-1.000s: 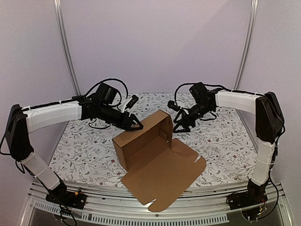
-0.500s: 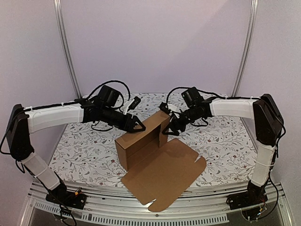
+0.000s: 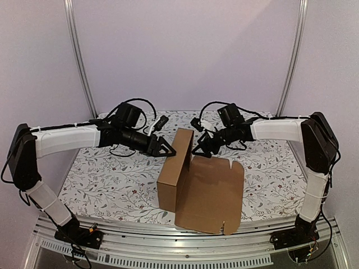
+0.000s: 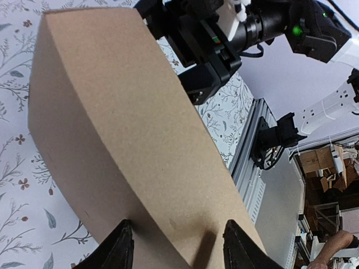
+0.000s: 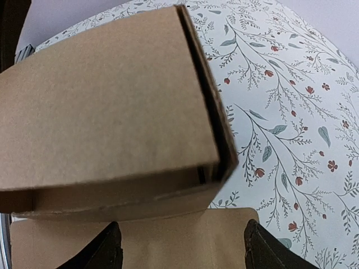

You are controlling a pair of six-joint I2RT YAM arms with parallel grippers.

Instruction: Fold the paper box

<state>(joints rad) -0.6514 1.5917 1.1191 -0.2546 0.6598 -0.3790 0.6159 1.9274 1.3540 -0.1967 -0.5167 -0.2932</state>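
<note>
1. While both arms reach in from the upper left and upper right of the overhead view, we find the paper box (image 3: 170,176) at the centre of the flowered table (image 3: 106,179), one narrow brown wall facing the lower edge of the frame.
2. Its walls stand upright. The wide lid panel (image 3: 212,190) lies flat on the table to their right, running toward the lower right. We judge the box half formed, the lid not yet closed.
3. The left gripper (image 3: 166,149) sits at the upper left corner of the box. Its wrist view shows the two fingers spread at the bottom of the frame, the outer wall filling the space above them. Nothing is pinched, and we cannot tell whether the tips touch the cardboard. We judge it is placed there to brace the wall.
4. The right gripper (image 3: 199,148) sits just beside the far end of the box, at its upper right. Its fingers are spread wide, the doubled end wall is at centre frame, and the lid panel is below. It holds nothing.
5. We judge that flanking the far end keeps the light box square. The next move calls for raising the lid panel, and the box could slide or tip.
</note>
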